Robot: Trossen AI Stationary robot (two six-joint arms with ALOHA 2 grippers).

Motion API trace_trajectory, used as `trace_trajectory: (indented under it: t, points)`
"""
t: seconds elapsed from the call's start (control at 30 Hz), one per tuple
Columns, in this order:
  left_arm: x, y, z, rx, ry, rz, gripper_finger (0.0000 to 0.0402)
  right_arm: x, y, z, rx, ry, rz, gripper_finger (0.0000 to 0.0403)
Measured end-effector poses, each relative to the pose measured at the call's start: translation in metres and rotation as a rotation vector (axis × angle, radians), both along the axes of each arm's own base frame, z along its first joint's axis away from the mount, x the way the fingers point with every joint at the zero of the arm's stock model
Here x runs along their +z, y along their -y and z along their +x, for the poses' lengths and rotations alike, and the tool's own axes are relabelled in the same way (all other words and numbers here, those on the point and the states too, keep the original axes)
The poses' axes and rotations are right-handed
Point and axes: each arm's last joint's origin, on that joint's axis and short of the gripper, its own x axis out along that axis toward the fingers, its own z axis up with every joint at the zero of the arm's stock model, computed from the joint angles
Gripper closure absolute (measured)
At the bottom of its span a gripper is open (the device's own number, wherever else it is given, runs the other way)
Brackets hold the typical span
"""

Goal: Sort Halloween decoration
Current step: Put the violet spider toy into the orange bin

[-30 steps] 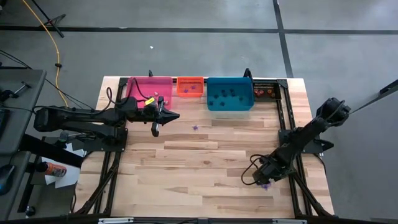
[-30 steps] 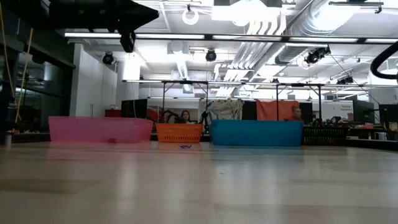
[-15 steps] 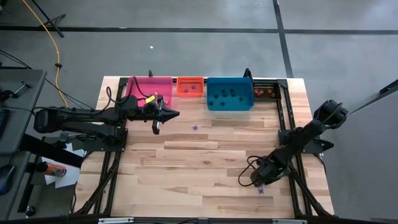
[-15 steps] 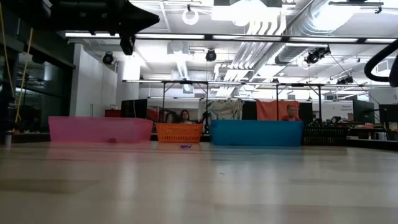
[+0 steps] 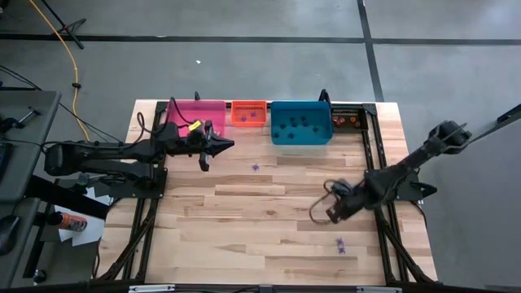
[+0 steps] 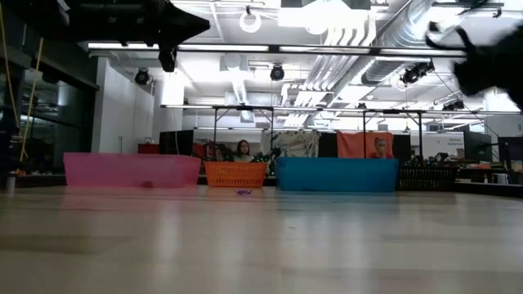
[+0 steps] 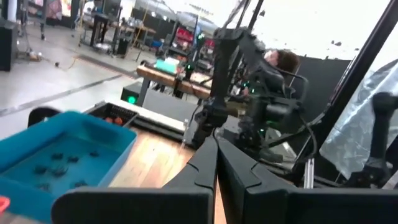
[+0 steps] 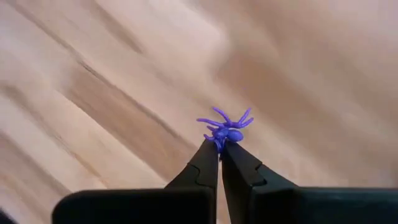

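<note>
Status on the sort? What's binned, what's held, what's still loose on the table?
Done: dark trinkets lie in the blue bin, and something small shows in the orange bin and the black bin.
In hand: the right gripper is shut on a purple spider, lifted off the table.
Left: three purple trinkets still loose, one near the bins, two at the front right. The left gripper waits shut by the pink bin.

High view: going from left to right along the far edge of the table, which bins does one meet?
Pink bin → orange bin → blue bin → black bin.
</note>
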Motion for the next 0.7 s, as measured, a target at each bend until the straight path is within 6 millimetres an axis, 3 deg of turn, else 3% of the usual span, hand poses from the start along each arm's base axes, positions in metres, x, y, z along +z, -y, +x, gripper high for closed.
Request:
trace_trajectory:
  t: [0.2,0.37,0.53,0.7]
  points:
    - [0.007,0.000,-0.001,-0.004,0.070,-0.028,0.0401,0.025,0.035,0.016,0.187,0.271,-0.164,0.0402]
    - [0.007,0.000,-0.001,-0.007,0.076,-0.051,0.0401,0.032,0.064,0.052,0.393,0.484,-0.227,0.0402]
    - [0.007,0.000,-0.001,-0.007,0.073,-0.051,0.0401,0.029,0.103,0.092,0.446,0.693,-0.363,0.0402]
    - [0.006,-0.001,-0.001,0.015,0.066,-0.051,0.0401,0.039,0.133,0.126,0.410,1.063,-0.450,0.0403]
